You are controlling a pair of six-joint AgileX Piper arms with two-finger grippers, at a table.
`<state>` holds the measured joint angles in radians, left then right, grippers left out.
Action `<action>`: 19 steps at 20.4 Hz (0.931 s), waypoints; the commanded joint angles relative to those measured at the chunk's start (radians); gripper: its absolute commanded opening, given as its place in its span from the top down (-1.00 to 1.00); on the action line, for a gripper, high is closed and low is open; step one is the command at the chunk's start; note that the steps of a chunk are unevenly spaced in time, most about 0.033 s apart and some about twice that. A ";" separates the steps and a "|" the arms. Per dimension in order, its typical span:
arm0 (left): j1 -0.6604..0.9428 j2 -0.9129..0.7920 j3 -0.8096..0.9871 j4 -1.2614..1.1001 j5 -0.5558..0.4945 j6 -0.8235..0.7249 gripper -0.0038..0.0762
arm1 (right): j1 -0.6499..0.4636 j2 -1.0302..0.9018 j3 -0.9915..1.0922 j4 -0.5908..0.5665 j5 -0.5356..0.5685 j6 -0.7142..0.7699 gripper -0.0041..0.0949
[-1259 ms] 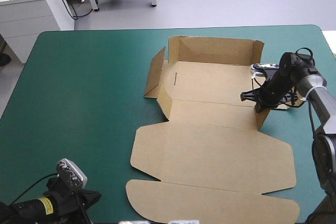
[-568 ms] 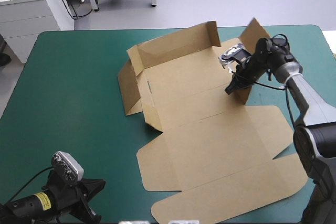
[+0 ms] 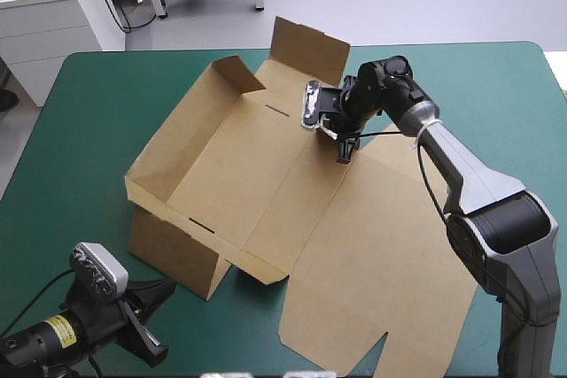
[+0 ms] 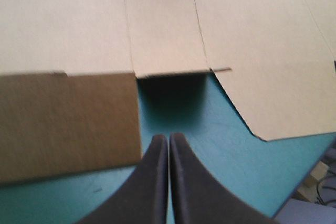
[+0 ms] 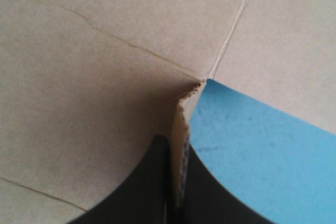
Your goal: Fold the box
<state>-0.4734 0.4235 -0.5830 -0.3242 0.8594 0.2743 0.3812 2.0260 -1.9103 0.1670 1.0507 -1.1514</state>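
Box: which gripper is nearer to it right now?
Right. The right gripper is shut on a flap of the box; the left gripper, shut, sits just short of its near wall.

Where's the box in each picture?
High view: box mid-table, right pincer gripping a flap.
Left wrist view: box just ahead of the shut left pincer.
Right wrist view: box all around, one edge in the right pincer.
Shared landmark: the teal-green cover beside the box.

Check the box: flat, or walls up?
Walls partly up: on the box, walls stand along its left and far sides; the lid lies flat.
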 commanded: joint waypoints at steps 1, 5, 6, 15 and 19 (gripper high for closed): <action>-0.005 0.008 -0.064 0.010 -0.105 -0.003 0.92 | 0.037 -0.056 -0.036 0.008 -0.064 -0.091 0.96; -0.005 0.008 -0.109 0.032 -0.157 -0.008 0.92 | 0.071 -0.056 -0.036 0.044 -0.118 -0.266 0.96; -0.005 0.008 -0.111 0.042 -0.154 -0.010 0.92 | 0.073 -0.055 -0.036 0.069 -0.122 -0.296 0.96; -0.005 0.008 -0.115 0.092 -0.199 -0.010 0.92 | 0.079 -0.025 -0.022 0.202 -0.102 -0.461 0.96; -0.005 0.008 -0.115 0.097 -0.199 -0.010 0.92 | 0.079 0.000 -0.022 0.203 -0.097 -0.404 0.79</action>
<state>-0.4734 0.4235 -0.6636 -0.2178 0.7336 0.2714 0.4577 2.0846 -1.9050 0.3347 0.9764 -1.5816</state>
